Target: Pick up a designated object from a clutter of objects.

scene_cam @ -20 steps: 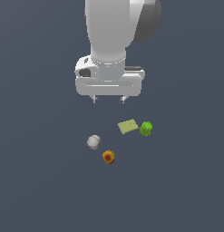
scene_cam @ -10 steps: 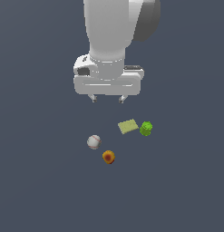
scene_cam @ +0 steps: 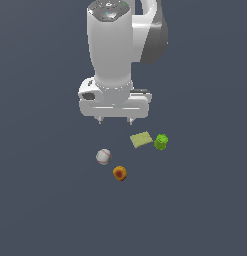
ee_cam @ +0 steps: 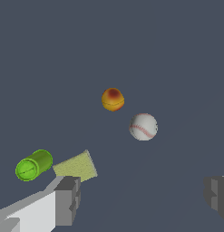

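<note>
You have not yet grasped anything: your gripper (scene_cam: 115, 121) hangs wide open and empty above the clutter, the white baseball (scene_cam: 103, 156) lying below it, beside the orange-red ball (scene_cam: 120, 173), so descent and grasp remain.

The baseball (scene_cam: 103, 156) is white with thin red stitch lines, and the ball (scene_cam: 120, 173) next to it is orange with a dark red patch and a yellow band. The flat pad (scene_cam: 141, 139) is pale yellow-green, and the blocky piece (scene_cam: 161, 141) is bright green with a darker green line around its round end. My arm (scene_cam: 117, 50) is white with a grey part at the back, my gripper (scene_cam: 114, 120) has grey fingers (ee_cam: 68, 200) on a white base, and the floor (scene_cam: 45, 200) is dark blue-grey all over.
</note>
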### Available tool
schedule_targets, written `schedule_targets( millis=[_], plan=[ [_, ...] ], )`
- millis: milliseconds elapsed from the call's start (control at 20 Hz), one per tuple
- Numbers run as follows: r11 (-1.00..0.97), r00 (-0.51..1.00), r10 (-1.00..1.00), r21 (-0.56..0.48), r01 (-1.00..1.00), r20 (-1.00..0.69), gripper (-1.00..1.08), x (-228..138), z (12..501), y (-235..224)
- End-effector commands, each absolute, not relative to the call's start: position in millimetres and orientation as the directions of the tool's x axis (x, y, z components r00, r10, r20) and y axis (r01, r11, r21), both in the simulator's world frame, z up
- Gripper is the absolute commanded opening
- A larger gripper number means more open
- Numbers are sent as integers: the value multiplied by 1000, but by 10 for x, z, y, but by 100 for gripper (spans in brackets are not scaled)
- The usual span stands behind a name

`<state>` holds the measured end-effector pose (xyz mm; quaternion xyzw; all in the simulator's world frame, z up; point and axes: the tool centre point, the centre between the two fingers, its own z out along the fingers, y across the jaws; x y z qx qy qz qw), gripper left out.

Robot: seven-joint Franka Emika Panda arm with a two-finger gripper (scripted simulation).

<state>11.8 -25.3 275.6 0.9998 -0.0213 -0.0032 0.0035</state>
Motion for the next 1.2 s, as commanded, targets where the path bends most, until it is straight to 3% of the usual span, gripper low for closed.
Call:
schedule_targets(
  millis=[0,650,1150],
  plan=[
    [-999,999,-54,5,-54,-6,100,165,2574,-316],
    [-991,991,-130,-2,-130,-2,100,289,1354,-762],
    [-988,988,-154,0,-154,0,100,258,988,-902]
  ],
)
